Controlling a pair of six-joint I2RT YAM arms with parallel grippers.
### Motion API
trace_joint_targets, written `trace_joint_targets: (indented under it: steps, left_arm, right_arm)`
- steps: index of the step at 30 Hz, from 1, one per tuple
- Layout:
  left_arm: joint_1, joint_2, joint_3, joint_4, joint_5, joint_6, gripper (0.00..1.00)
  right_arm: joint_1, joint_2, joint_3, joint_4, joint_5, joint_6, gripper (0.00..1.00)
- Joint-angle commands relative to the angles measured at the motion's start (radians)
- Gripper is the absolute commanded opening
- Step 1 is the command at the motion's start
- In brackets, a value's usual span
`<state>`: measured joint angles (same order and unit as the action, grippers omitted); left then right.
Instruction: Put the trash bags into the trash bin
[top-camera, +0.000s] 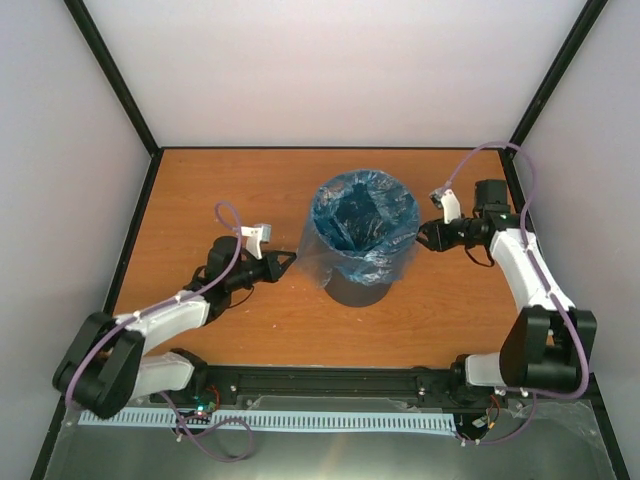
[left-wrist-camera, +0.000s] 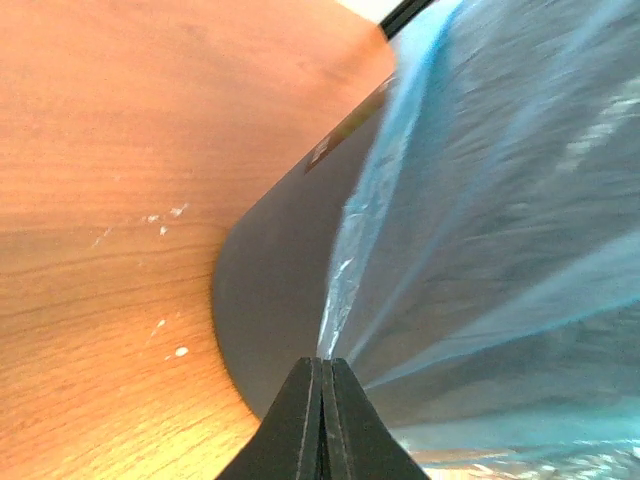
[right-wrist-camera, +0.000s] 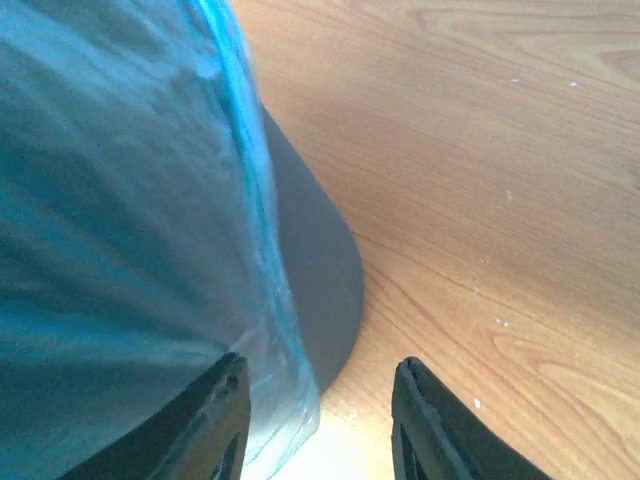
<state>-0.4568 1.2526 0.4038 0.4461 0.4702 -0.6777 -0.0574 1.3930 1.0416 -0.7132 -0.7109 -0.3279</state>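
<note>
Near-left, left gripper (left-wrist-camera: 322, 368) clenched on a stretched fold of the trash bag (top-camera: 365, 215); near-right, right gripper (right-wrist-camera: 320, 368) jaws released, just beside the bag; farther out, middle of table (top-camera: 220, 180), trash bin (top-camera: 360, 291) upright, bag lining it, draped over rim.

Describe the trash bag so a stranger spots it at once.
Find the brown wooden table; near its middle stands a dark grey round plastic bin. The thin, translucent light-blue plastic bag drapes over its rim, the only wrinkly, glossy, see-through thing there.
</note>
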Motion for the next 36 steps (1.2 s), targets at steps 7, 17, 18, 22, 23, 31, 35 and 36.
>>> trace_joint_targets:
  steps: [7,17,18,22,23,31,35,36]
  left_arm:
    - [-0.005,-0.383,0.084,-0.341,-0.146,0.134,0.61]
    - [-0.006,-0.386,0.326,-0.585,-0.11,0.245,0.72]
    - [-0.007,-0.376,0.354,-0.6,-0.092,0.247,0.72]
    - [-0.024,-0.364,0.448,-0.68,-0.095,0.283,0.71]
    - [-0.025,-0.369,0.46,-0.697,-0.099,0.29,0.71]
    - [-0.033,-0.389,0.485,-0.733,-0.088,0.313,0.71]
    - [-0.033,-0.41,0.496,-0.769,-0.133,0.33,0.72]
    - [-0.033,-0.406,0.504,-0.78,-0.138,0.337,0.72]
  right_arm:
    - [-0.01,-0.337,0.127,-0.214,0.159,0.0,0.69]
    - [0.013,-0.482,0.155,-0.493,-0.074,-0.281,0.41]
    - [0.023,-0.486,0.172,-0.523,-0.101,-0.312,0.4]
    - [0.074,-0.509,0.194,-0.556,-0.125,-0.37,0.4]
    - [0.089,-0.515,0.183,-0.552,-0.131,-0.376,0.4]
    - [0.29,-0.471,0.085,-0.353,0.032,-0.273,0.38]
    - [0.369,-0.365,0.079,-0.228,0.062,-0.232,0.37]
    - [0.396,-0.338,0.08,-0.185,0.084,-0.223,0.36]
